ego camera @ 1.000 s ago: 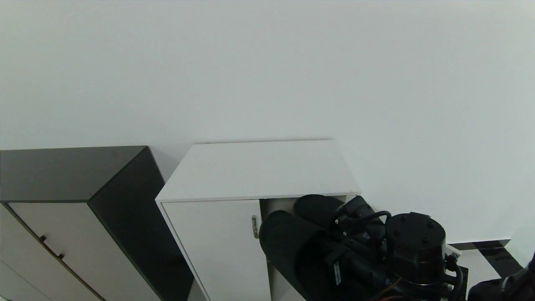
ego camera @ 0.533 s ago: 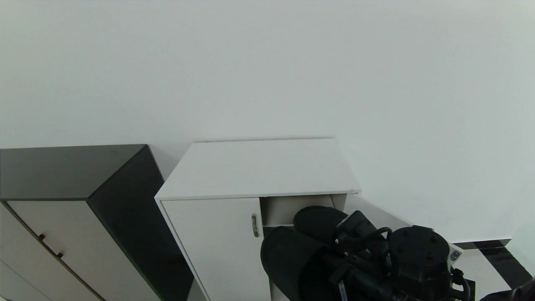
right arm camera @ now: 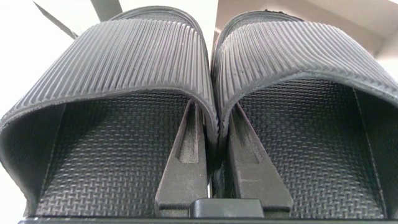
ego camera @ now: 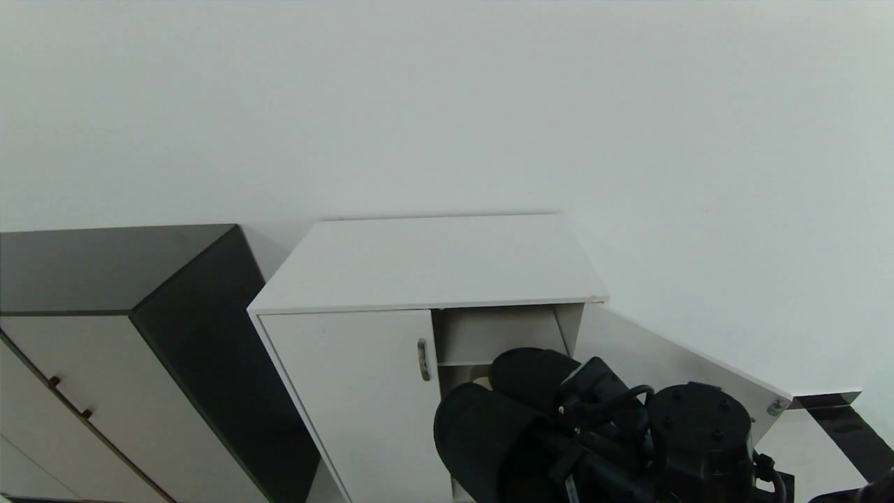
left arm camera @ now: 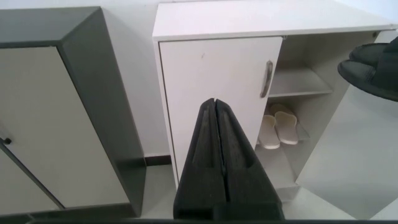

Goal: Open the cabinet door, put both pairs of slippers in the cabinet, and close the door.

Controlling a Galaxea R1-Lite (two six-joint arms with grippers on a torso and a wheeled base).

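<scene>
A white cabinet (ego camera: 433,258) stands against the wall, its right door (ego camera: 670,363) swung open and its left door (ego camera: 349,391) closed. In front of the open side hangs a pair of black slippers (ego camera: 489,433), below the upper shelf (left arm camera: 298,84). My right gripper (right arm camera: 211,155) is shut on the touching inner edges of the black slippers (right arm camera: 280,81). A pair of white slippers (left arm camera: 278,127) lies on the cabinet's lower shelf. My left gripper (left arm camera: 216,109) is shut and empty, held out in front of the closed left door (left arm camera: 211,68).
A dark grey cabinet (ego camera: 105,272) with pale fronts stands just left of the white one, a narrow gap between them. The open door juts out on the right. A black floor strip (ego camera: 838,419) runs along the wall at the right.
The head view has shifted, so more of the cabinet's inside and open door shows. The black slippers now sit lower against the opening, under the upper shelf.
</scene>
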